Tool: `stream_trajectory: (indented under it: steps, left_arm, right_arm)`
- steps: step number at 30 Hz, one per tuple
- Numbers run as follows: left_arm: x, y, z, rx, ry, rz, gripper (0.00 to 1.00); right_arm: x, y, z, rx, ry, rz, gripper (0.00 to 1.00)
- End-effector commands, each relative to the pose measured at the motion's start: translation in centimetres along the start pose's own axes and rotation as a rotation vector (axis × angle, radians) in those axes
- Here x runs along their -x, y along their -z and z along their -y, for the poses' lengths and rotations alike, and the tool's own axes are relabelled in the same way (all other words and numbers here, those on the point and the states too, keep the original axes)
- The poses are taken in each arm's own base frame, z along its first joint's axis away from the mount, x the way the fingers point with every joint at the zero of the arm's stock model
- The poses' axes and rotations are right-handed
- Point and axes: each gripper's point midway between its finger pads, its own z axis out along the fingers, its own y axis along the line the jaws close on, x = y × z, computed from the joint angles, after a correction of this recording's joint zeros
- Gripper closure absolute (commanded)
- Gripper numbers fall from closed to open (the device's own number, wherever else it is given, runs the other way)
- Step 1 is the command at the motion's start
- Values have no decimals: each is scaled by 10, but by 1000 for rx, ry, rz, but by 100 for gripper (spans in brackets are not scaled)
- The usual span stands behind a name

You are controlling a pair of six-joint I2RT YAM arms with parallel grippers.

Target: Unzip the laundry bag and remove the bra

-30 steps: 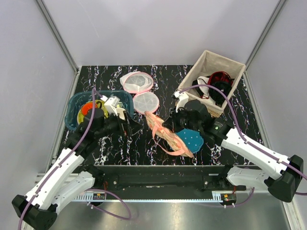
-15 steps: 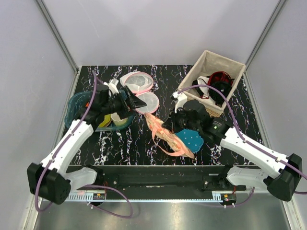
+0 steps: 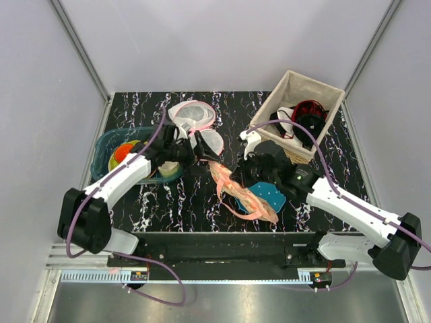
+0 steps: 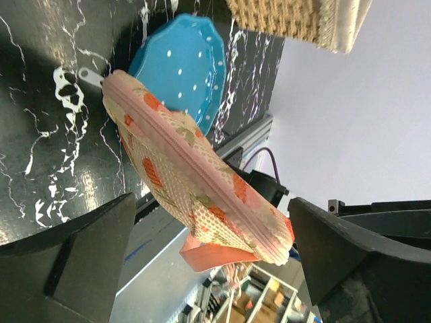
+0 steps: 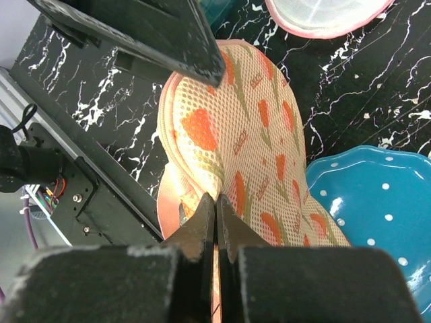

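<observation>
The peach floral laundry bag (image 3: 237,192) stands on edge mid-table, lifted at its middle. My right gripper (image 3: 239,176) is shut on a pinch of its mesh fabric, as the right wrist view shows (image 5: 217,200). My left gripper (image 3: 202,150) is open wide at the bag's far end. In the left wrist view the bag (image 4: 195,175) runs between the spread fingers (image 4: 74,262), untouched by them. Its pink zip edge looks closed. A smooth salmon strip (image 4: 215,257) hangs under the bag. I cannot tell whether it belongs to the bra, which is otherwise hidden.
A round blue polka-dot plate (image 3: 269,195) lies under the bag's right side. Two round white mesh bags (image 3: 192,112) lie behind. A blue tub (image 3: 108,145) of coloured items stands at the left. A wicker basket (image 3: 306,101) with black, red and white garments stands at the back right.
My left arm has swung from beside the blue tub rightward to the bag's far end, jaws open. My right gripper has kept its pinch on the bag, which shifted slightly.
</observation>
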Motion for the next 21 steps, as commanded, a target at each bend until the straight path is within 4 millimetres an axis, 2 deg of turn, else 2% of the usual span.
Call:
stream_trajectory:
  steps: [1,6,7,9,10,11,12,13,14,15,16,18,21]
  left_arm:
    - [-3,-17,6,-90,26,-63,1]
    - [-6,-34,-13,-99,81,-112,1]
    - [-5,-34,-10,-113,74,-109,20]
    - [-3,-32,-3,-124,56,-104,50]
    - [-2,-28,-2,-109,37,-98,83]
    - [1,-27,-1,-90,18,-79,100]
    - [9,-21,15,-101,-33,-55,100]
    - [8,-16,14,-77,-74,-55,100]
    - [13,-13,20,-70,-111,-31,100]
    - [20,-6,35,-83,-158,-3,100]
    - [22,-2,38,-76,-218,13,100]
    - [28,12,64,-118,-319,54,100]
    - [31,32,93,-180,-531,109,100]
  right_arm:
    - [22,2,-8,9,41,48,100]
    - [24,4,-8,-6,40,49,100]
    - [24,5,-8,-7,42,51,100]
    - [24,7,-5,-23,41,58,100]
    - [23,8,-5,-24,38,56,100]
    - [26,9,0,-56,22,74,100]
    - [27,10,3,-73,8,80,99]
    - [31,12,4,-86,-6,95,72]
    - [35,15,4,-91,-20,108,50]
    - [38,18,3,-90,-23,119,30]
    - [46,23,1,-93,-29,141,7]
    - [61,37,-5,-83,-19,179,0]
    - [86,65,-4,-104,-9,258,0]
